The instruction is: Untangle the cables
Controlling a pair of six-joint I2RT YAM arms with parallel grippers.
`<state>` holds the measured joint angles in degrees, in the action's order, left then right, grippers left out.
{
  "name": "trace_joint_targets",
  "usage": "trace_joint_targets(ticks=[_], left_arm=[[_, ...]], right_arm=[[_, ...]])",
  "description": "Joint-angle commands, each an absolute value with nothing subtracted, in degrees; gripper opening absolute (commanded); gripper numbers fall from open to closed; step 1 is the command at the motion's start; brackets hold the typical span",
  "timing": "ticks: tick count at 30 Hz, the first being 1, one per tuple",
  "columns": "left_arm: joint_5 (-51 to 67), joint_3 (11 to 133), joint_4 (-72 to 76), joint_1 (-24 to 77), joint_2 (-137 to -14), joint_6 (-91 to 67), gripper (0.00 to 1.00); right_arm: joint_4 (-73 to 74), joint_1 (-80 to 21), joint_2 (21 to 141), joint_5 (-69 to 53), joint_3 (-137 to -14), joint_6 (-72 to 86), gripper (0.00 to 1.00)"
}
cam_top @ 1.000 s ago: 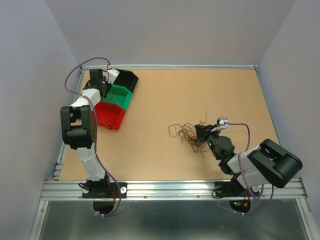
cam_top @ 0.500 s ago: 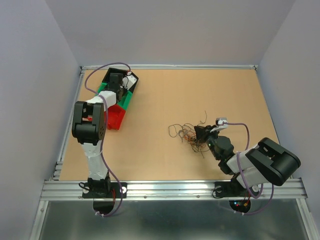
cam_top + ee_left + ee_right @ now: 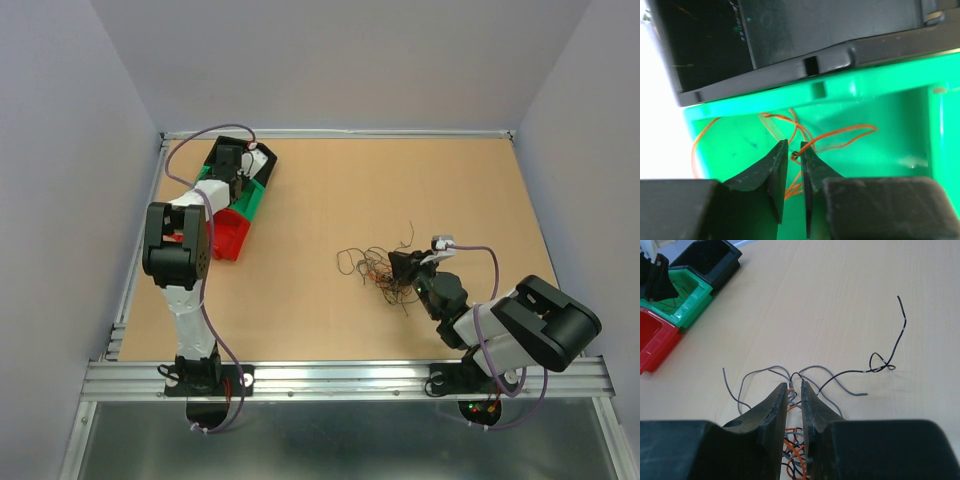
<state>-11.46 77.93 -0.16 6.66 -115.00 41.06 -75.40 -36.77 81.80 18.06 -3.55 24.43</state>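
Observation:
The cables are a tangle (image 3: 380, 270) of thin orange, grey and black wires on the tan table, right of centre. My right gripper (image 3: 402, 266) sits at the tangle's right side. In the right wrist view its jaws (image 3: 794, 386) stand almost together with grey and orange strands (image 3: 799, 452) lying on the table beyond them. A loose black wire (image 3: 880, 365) curls off to the right. My left gripper (image 3: 236, 178) hangs over the green bin (image 3: 256, 196). In the left wrist view it (image 3: 794, 149) is nearly closed on a thin orange wire (image 3: 840, 135) that loops inside the bin (image 3: 880, 80).
A black bin (image 3: 264, 162), the green bin and a red bin (image 3: 226, 236) stand in a row at the far left. They also show in the right wrist view: black (image 3: 715, 260), green (image 3: 687, 302), red (image 3: 652, 345). Walls close in three sides.
My left arm has shifted slightly right over the bins. The right gripper and the tangle have stayed put.

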Motion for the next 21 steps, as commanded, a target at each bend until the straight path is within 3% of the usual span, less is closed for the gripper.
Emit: trace_joint_targets(ticks=[1, 6, 10, 11, 13, 21], left_arm=[[-8.8, 83.3, -3.2, 6.4, -107.7, 39.4, 0.31], [-6.8, 84.2, -6.9, 6.4, -105.6, 39.2, 0.42], [-7.0, 84.3, -7.8, 6.4, -104.2, 39.0, 0.43], [-7.3, 84.3, -7.9, 6.4, -104.0, 39.0, 0.49], [-7.9, 84.4, -8.2, 6.3, -103.7, 39.3, 0.52], [-8.3, 83.4, -8.9, 6.4, -104.7, 40.6, 0.38]], right_arm=[[-84.3, -36.6, 81.4, 17.9, 0.2, 24.5, 0.23], [-84.3, -36.6, 82.6, 17.2, 0.2, 24.5, 0.23], [-84.2, -36.6, 82.5, 16.9, -1.4, 24.5, 0.24], [-84.2, -36.6, 82.4, 16.9, -1.4, 24.4, 0.24], [-84.2, -36.6, 81.8, 16.9, -1.1, 24.4, 0.24], [-84.0, -36.6, 80.6, 17.1, -0.5, 24.4, 0.24]])
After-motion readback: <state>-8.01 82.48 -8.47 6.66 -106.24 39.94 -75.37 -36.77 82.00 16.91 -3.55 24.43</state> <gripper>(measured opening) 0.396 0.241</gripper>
